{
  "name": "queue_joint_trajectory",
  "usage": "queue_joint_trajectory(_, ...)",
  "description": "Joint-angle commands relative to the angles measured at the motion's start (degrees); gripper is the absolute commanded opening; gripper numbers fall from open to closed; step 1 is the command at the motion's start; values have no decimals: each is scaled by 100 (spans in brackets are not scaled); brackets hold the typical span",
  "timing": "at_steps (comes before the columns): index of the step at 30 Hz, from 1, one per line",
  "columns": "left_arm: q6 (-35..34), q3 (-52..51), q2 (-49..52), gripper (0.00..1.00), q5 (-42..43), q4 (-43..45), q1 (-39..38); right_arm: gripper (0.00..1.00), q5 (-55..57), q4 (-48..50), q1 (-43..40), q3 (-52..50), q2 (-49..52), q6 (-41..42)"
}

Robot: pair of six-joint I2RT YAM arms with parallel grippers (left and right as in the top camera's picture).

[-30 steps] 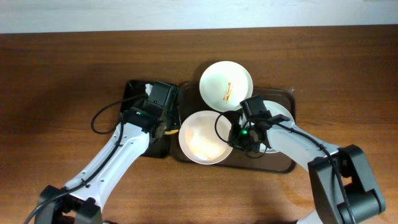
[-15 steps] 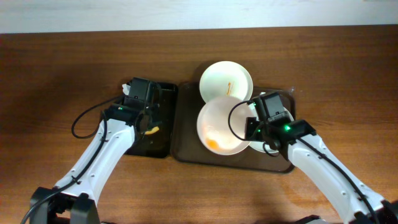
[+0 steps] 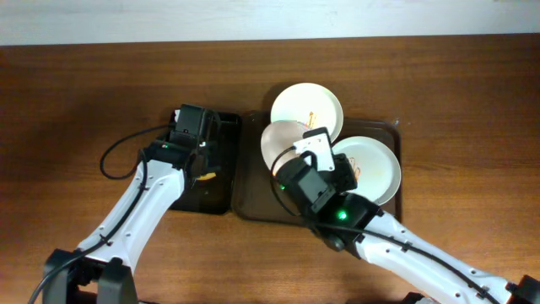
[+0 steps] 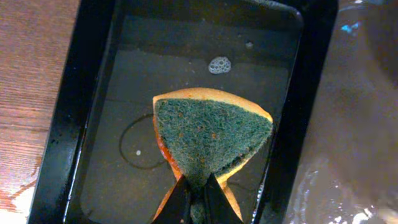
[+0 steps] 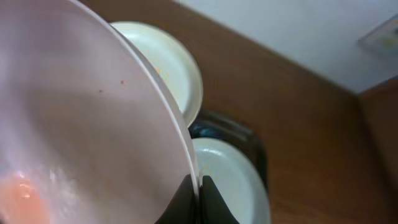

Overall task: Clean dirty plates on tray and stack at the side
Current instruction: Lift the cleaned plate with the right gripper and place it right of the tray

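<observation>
left claw (image 4: 198,186): pinching sponge (image 4: 211,137) across its middle, over the black basin (image 4: 62,124), 9 o'clock of the tray (image 3: 253,198)
right claw (image 5: 198,194): clamped on the rim of the lifted plate (image 5: 81,137), which is tipped steeply at the tray's 11 o'clock
other plates: stained plate (image 3: 306,110) at 12 o'clock, side plate (image 3: 371,165) at 3 o'clock
step: looks like stacking, plate going off the tray
next: get the plate to the table's right side, keep the rim grip firm
change: 0.5 s ago the plate was flatter, mid-tray; right arm has swung in, left hardly moved

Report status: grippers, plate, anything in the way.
Left gripper shut on sponge over black basin. Right gripper shut on plate, tilted, by its rim. Two other plates close by.
</observation>
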Motion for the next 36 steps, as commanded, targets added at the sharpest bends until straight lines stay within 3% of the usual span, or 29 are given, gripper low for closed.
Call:
queue_joint_trajectory(1,114,4,83,0,44,31,46,4,1008,68,166,133,-118,-195)
queue_joint_trajectory(5,114,4,83,0,44,31,46,4,1023,70,160,133,-118,-140)
queue_joint_trajectory(7,114,4,83,0,42,28,46,4,890,4,70,133,-118,367)
queue_joint_trajectory(12,114,4,83,0,151,26,46,4,-769,-177,-999,133,-120,1088)
queue_joint_trajectory(18,114,4,83,0,302,26,46,4,-2872,-551,-3493,133,-431,1189)
queue_joint_trajectory(21,114,4,87,0,299,22,46,4,-3908,-732,-5276,133,-546,1187)
queue_joint_trajectory(25,114,4,87,0,299,9,46,4,-4319,-964,-7208,133,-442,1239)
queue_joint_trajectory(28,114,4,87,0,302,4,46,4,-4551,-901,-8183,131,-170,1539)
queue_joint_trajectory(31,114,4,87,0,302,0,46,5,-4747,-660,-8544,131,278,1532)
queue_joint_trajectory(33,114,4,87,0,302,-24,46,19,-4747,-514,-8540,131,538,1532)
queue_joint_trajectory(36,114,4,87,0,302,-39,46,22,-4935,-442,-8537,131,719,1484)
